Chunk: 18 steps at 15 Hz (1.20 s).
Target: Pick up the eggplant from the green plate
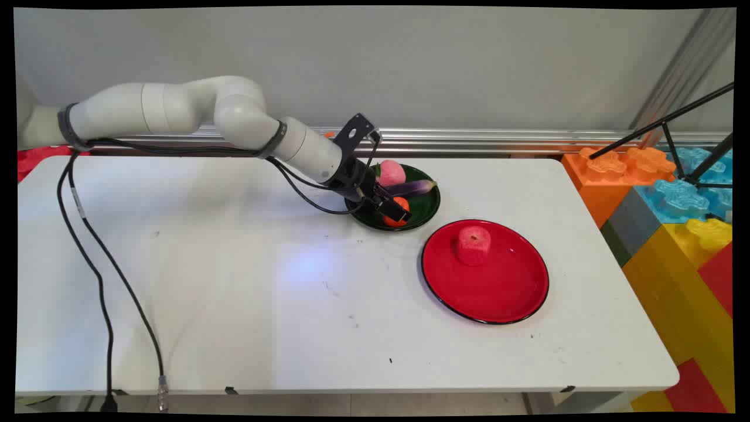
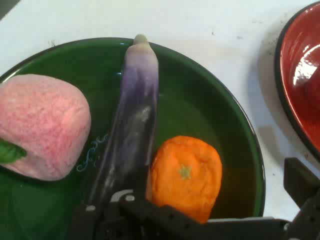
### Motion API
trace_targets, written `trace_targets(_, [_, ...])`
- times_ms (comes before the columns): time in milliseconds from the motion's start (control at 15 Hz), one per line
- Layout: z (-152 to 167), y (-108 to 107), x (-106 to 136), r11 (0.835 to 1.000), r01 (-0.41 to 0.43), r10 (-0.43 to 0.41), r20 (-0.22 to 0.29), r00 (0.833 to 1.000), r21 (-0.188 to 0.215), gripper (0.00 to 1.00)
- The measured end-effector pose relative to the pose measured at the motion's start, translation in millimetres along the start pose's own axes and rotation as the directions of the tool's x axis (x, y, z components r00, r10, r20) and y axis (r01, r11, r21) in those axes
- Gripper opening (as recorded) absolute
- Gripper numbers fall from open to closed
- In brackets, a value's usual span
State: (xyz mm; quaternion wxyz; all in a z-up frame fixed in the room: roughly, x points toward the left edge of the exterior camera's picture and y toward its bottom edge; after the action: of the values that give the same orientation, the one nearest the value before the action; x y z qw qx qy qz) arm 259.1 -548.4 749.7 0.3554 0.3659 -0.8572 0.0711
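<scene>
Where the white counter (image 1: pixel 234 281) runs from the left edge of the main view, it is plain and lightly scuffed, with black cables (image 1: pixel 99 275) hanging across its near left part and over the front edge. A small red object (image 1: pixel 32 159), cut off by the arm and the frame, lies at the far left behind the counter. A grey wall (image 1: pixel 410 58) closes the scene behind, with a metal rail (image 1: pixel 498 140) along its foot. The arm (image 1: pixel 193 114) reaches rightward and down to the dark green bowl (image 1: pixel 430 205) at the counter's far middle. The end effector (image 1: pixel 391 210) sits low inside this bowl, over the orange fruit (image 1: pixel 398 212); in the hand view one finger appears at the right edge well clear of the orange fruit (image 2: pixel 186 175), so the fingers stand apart and hold nothing. In the bowl, the pink peach (image 1: pixel 391 173) lies at the far side, the purple eggplant (image 1: pixel 413 187) lies across the middle, touching the orange fruit, which lies at the near side. To the right and nearer, a red plate (image 1: pixel 498 293) carries a red apple (image 1: pixel 473 245) on its far left part. Beyond the counter's right end stand large toy blocks (image 1: pixel 674 223) in orange, blue, yellow and red, with black tripod legs (image 1: pixel 674 126) above them. The linkage hides the eggplant's lower end in the hand view, and the second finger cannot be made out.
</scene>
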Motion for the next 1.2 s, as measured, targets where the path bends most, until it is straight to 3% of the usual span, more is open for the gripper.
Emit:
trace_targets(667, [-7, 0, 7, 0.998, -0.070, 0.070, 0.000, 0.998, 0.004, 1.00])
trace_targets(1200, [-37, -24, 41, 0.972, -0.229, 0.229, 0.005, 0.973, 0.052, 1.00])
